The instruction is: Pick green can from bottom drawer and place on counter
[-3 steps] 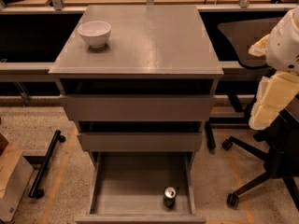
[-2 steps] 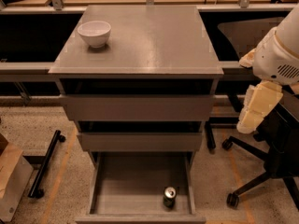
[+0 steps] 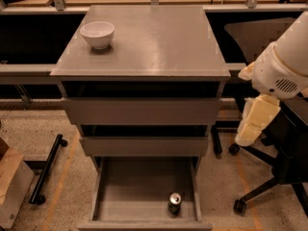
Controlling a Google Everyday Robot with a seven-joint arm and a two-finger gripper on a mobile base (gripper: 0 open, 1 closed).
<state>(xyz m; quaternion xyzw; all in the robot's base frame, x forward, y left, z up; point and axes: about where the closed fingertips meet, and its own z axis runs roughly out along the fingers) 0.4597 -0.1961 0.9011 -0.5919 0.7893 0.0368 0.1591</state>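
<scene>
The green can (image 3: 174, 202) stands upright in the open bottom drawer (image 3: 130, 191), near its front right corner, silver top showing. The counter (image 3: 154, 42) is the grey cabinet top above the drawers. My gripper (image 3: 250, 129), cream-coloured, hangs pointing down at the right of the cabinet, level with the two upper drawers. It is well above and to the right of the can and holds nothing that I can see. The white arm (image 3: 284, 66) above it enters from the right edge.
A white bowl (image 3: 97, 34) sits at the counter's back left. The two upper drawers (image 3: 139, 110) are slightly pulled out. A black office chair (image 3: 281, 162) stands at the right, behind the gripper. A black bar on wheels (image 3: 45, 170) and a cardboard box (image 3: 12, 186) lie on the floor at the left.
The arm and gripper have moved left and down, closer to the cabinet's right side. The can, drawers and bowl have not moved.
</scene>
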